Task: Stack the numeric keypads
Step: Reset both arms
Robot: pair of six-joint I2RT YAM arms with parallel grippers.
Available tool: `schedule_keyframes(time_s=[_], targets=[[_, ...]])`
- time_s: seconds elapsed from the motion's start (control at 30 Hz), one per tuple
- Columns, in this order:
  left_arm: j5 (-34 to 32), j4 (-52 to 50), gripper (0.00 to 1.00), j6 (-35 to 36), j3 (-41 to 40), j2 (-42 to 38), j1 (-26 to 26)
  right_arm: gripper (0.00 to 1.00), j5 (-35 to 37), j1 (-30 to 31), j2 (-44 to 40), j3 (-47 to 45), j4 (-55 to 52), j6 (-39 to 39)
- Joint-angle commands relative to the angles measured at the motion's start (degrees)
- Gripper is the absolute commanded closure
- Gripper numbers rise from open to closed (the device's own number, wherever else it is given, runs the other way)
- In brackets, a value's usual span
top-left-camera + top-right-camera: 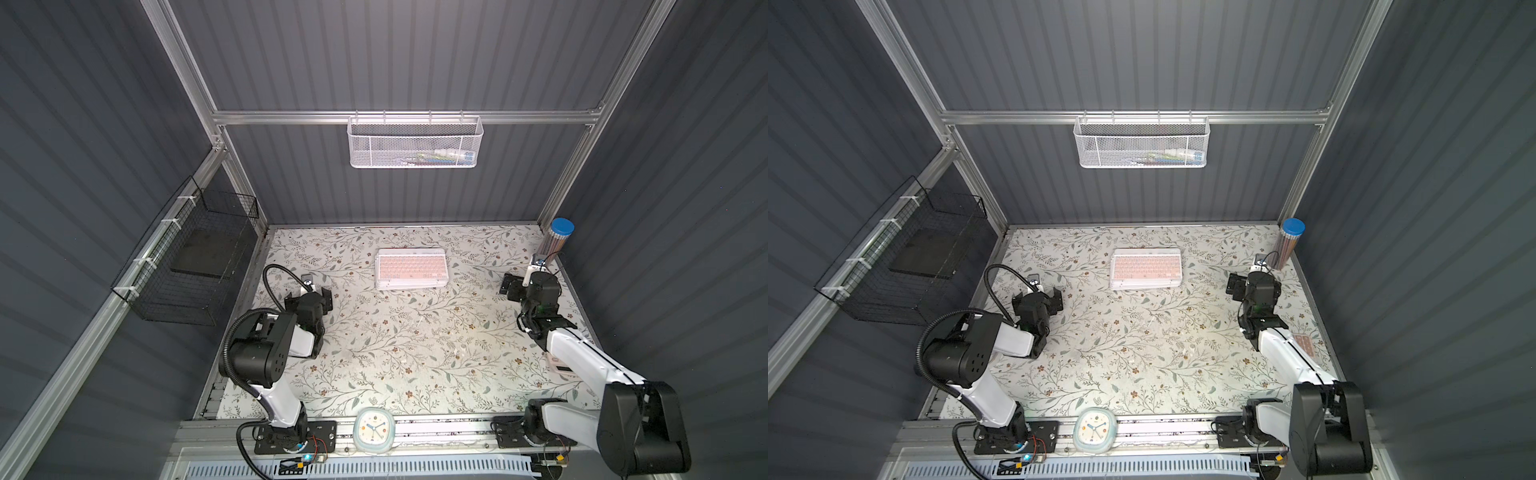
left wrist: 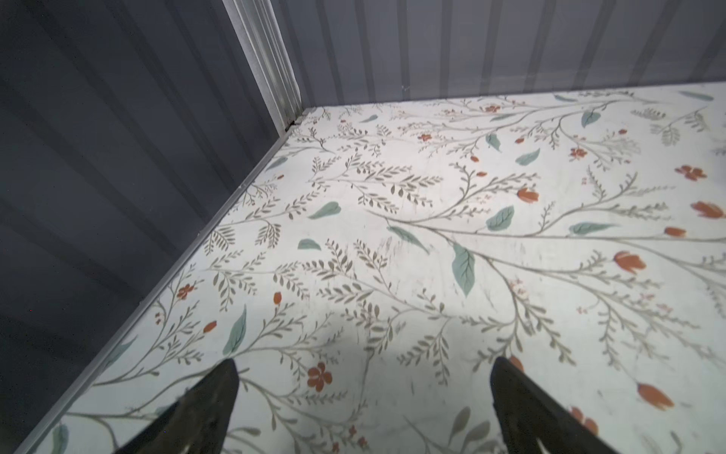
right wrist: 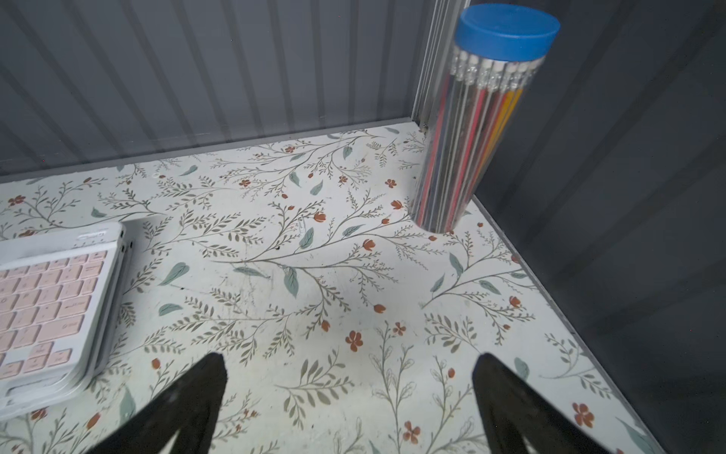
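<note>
White plastic frames, thin and round-cornered, form one stack of keypads lying flat on the floral-printed counter, straight beyond the one clock at the far side; the top one has pink keys, and the layered edges beneath are too close to count. Two pairs of black tapered fingers: left fingers and right fingers both stand spread wide over bare counter, holding nothing, beyond the clock on either side. One clear cylindrical tube, blue-capped and packed with pencils, stands upright farthest from the clock, rightward
</note>
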Motion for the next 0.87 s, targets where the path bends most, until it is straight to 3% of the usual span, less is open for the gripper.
schedule_keyframes(time_s=[0.0, 0.27, 0.37, 0.43, 0.83], targets=[[-0.3, -2.1, 0.00, -0.8, 0.7, -0.1, 0.2, 0.01, -5.2, -2.3, 2.9, -3.0, 9.1, 0.9], [-0.3, -1.3, 0.00, -0.6, 0.5, 0.1, 0.2, 0.01, -9.5, -4.0, 14.8, -13.5, 38.8, -0.6], [-0.3, -1.3, 0.00, -0.6, 0.7, 0.1, 0.2, 0.01, -8.7, -3.9, 12.9, -13.0, 34.4, 0.0], [-0.3, -1.3, 0.00, -0.6, 0.6, 0.1, 0.2, 0.01, -8.9, -3.8, 14.3, -13.7, 38.4, -0.4], [-0.2, -1.4, 0.00, -0.6, 0.7, 0.2, 0.2, 0.01, -9.8, -3.7, 14.0, -13.4, 37.1, -0.9]])
